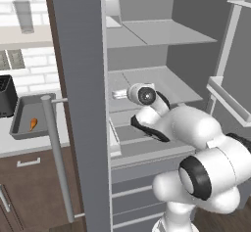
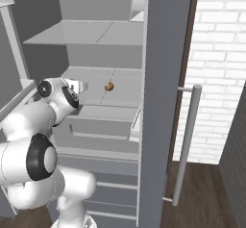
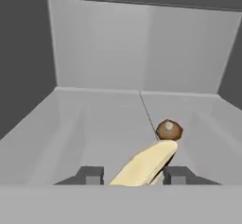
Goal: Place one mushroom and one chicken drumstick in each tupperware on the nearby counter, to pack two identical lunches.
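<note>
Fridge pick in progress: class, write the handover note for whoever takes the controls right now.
Gripper: open, reaching into the fridge, jaws either side of a pale yellow item that looks like a drumstick.
Brown mushroom: on the fridge shelf just beyond it, not held.
Tupperware on the counter: holds one chicken drumstick.
Done: one drumstick packed.
Left: mushrooms, second drumstick, second container.

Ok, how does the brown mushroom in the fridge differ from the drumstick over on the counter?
The mushroom is round and brown; the chicken drumstick is orange, elongated and tapering. The mushroom sits loose on a fridge shelf; the drumstick already lies inside a tupperware on the counter. Both are small.
</note>
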Motion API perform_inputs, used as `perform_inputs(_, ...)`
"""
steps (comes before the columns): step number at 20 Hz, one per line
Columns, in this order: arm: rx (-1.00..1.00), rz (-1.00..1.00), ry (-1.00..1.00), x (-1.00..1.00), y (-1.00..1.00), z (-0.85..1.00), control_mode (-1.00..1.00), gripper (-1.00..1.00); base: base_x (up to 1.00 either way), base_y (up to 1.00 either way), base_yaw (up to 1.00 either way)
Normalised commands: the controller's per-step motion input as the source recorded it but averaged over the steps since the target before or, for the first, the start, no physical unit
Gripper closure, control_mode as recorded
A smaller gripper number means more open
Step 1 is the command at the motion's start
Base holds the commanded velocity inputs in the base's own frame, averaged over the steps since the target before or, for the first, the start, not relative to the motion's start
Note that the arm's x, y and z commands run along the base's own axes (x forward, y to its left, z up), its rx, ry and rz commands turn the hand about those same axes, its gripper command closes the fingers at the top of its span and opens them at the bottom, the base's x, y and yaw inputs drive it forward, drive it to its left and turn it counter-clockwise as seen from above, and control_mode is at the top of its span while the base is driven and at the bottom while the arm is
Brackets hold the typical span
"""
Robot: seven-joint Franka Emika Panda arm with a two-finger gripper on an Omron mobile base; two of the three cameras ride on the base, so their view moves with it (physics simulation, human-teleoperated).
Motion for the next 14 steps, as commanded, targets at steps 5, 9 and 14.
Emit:
perform_inputs(5, 0.08, -0.07, 0.00, -1.00, -0.38, 1.00, -1.00, 1.00, 0.00, 0.00, 0.00)
perform_inputs(9, 0.05, -0.07, 0.13, -1.00, -0.29, 1.00, -1.00, 1.00, 0.00, 0.00, 0.00)
perform_inputs(14, 0.16, -0.08, 0.34, -1.00, -0.40, 1.00, -1.00, 1.00, 0.00, 0.00, 0.00)
